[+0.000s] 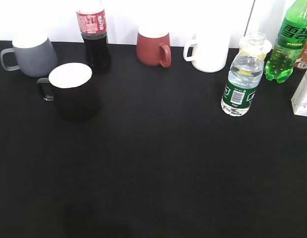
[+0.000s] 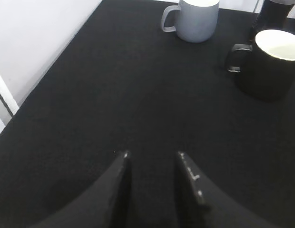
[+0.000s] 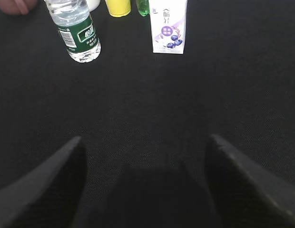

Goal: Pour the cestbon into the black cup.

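Note:
The cestbon (image 1: 241, 82), a small clear uncapped bottle with a dark green label, stands upright at the right of the black table; it also shows in the right wrist view (image 3: 73, 29). The black cup (image 1: 73, 89), white inside with its handle to the left, stands at the left, and shows in the left wrist view (image 2: 272, 61). My left gripper (image 2: 152, 154) is open and empty, high over the cloth, well short of the cup. My right gripper (image 3: 145, 140) is wide open and empty, well short of the cestbon. Neither gripper shows in the exterior view.
At the back stand a grey mug (image 1: 30, 54), a cola bottle with a red label (image 1: 94, 34), a dark red mug (image 1: 153, 47), a white mug (image 1: 209, 49) and a bright green soda bottle (image 1: 289, 42). A white and purple carton (image 1: 304, 94) stands at the right edge.

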